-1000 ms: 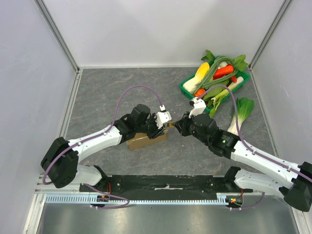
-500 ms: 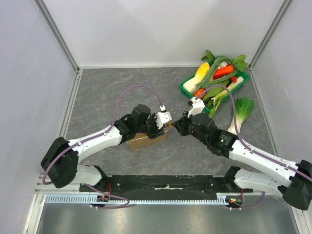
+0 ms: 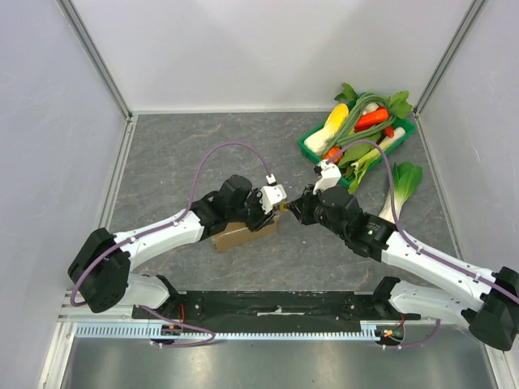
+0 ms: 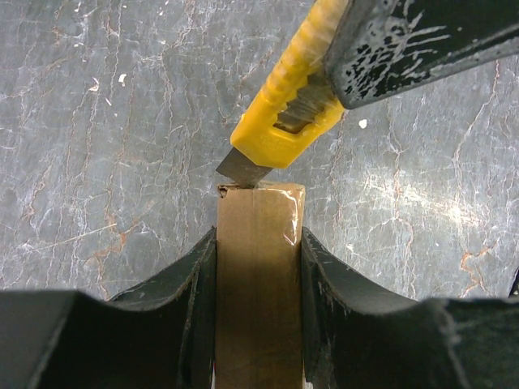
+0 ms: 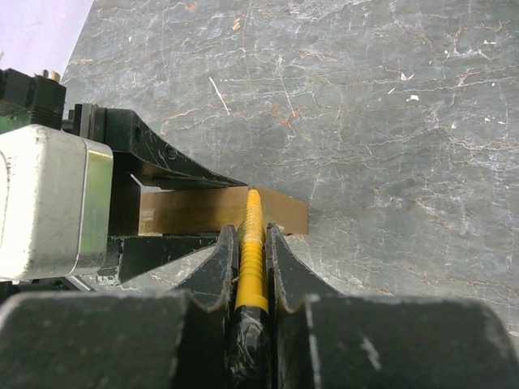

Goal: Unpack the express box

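The express box (image 3: 240,234) is a small flat brown cardboard box held up above the grey table. My left gripper (image 4: 258,247) is shut on the box (image 4: 258,275), one finger on each long side; clear tape runs along its top. My right gripper (image 5: 250,243) is shut on a yellow utility knife (image 5: 253,251). In the left wrist view the knife (image 4: 288,113) comes in from the upper right, and its metal blade tip (image 4: 239,168) touches the box's far end edge. In the top view the two grippers meet at the box's right end (image 3: 284,209).
A green tray (image 3: 308,148) heaped with vegetables stands at the back right. A bok choy (image 3: 403,185) lies loose on the table beside it. Grey walls close in the table on three sides. Purple cables arc above both arms.
The right gripper has crept slightly left with the knife toward the box end. The left arm and the box have stayed still.
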